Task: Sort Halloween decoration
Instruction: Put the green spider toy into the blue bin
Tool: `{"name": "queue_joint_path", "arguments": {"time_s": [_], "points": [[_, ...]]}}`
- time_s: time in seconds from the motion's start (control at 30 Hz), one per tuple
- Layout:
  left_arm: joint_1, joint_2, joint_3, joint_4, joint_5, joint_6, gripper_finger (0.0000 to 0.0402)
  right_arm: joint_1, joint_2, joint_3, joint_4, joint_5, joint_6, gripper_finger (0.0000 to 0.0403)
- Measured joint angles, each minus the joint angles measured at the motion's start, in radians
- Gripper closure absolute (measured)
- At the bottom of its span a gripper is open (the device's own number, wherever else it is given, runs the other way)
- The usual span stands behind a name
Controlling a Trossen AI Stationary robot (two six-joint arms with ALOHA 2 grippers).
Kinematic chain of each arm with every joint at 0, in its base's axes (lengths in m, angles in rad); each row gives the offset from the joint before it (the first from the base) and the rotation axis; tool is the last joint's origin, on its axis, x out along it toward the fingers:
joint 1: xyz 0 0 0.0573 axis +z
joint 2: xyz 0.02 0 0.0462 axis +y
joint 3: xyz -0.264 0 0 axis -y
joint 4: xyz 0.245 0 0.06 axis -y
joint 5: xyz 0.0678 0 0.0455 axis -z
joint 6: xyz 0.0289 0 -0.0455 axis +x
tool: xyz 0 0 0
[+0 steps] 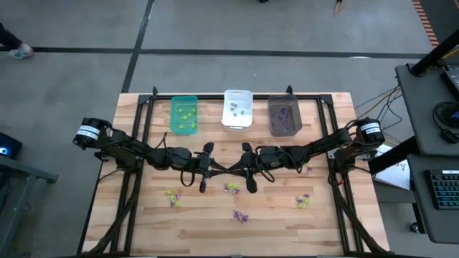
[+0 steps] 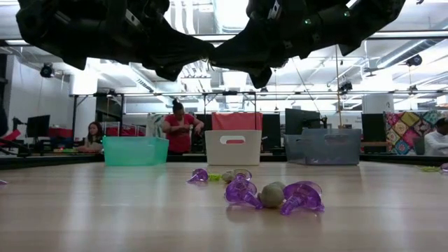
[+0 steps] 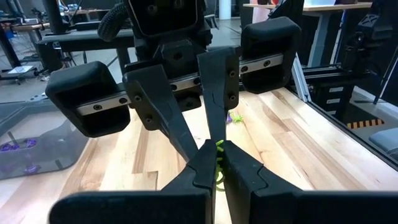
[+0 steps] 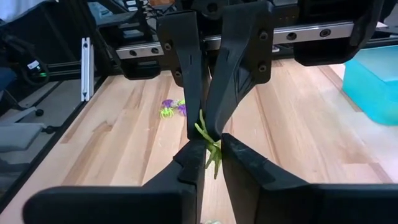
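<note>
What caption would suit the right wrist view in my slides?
Handover above the wooden table: left gripper pinches the yellow-green spider trinket shut while right gripper flanks it.

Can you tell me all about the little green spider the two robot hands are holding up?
The green spider is tiny, yellow-green, shiny like plastic, with thin bent legs. It hangs above the table, mid-air between both arms. The left gripper is shut on it; the right gripper fingers, slightly parted, sit around it too. Its body is mostly hidden.
</note>
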Motion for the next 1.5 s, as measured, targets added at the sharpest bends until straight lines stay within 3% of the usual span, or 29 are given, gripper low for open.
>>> {"name": "queue_joint_path", "arguments": {"time_s": [0.17,0.5,0.8,1.0,1.23,1.5], "points": [[0.000,-0.001,0.001,-0.004,0.000,-0.004,0.0401,0.000,0.000,0.000,0.000,0.001,0.008,0.0343],[0.000,-0.003,0.001,-0.004,0.001,-0.004,0.0401,-0.001,0.000,0.000,-0.001,0.008,0.018,0.0253],[0.000,-0.009,0.001,-0.006,-0.023,-0.014,0.0401,-0.002,-0.001,0.000,-0.002,0.011,0.017,0.0205],[0.008,-0.009,0.003,-0.022,-0.132,-0.016,0.0401,0.005,-0.002,0.003,-0.003,-0.025,-0.058,0.0195],[0.010,-0.009,0.002,-0.053,-0.129,-0.018,0.0401,0.002,-0.003,0.003,-0.038,-0.011,-0.062,0.0195],[0.009,-0.025,0.002,-0.054,-0.118,-0.018,0.0401,-0.020,-0.003,0.039,-0.228,0.048,-0.014,0.0195]]}}
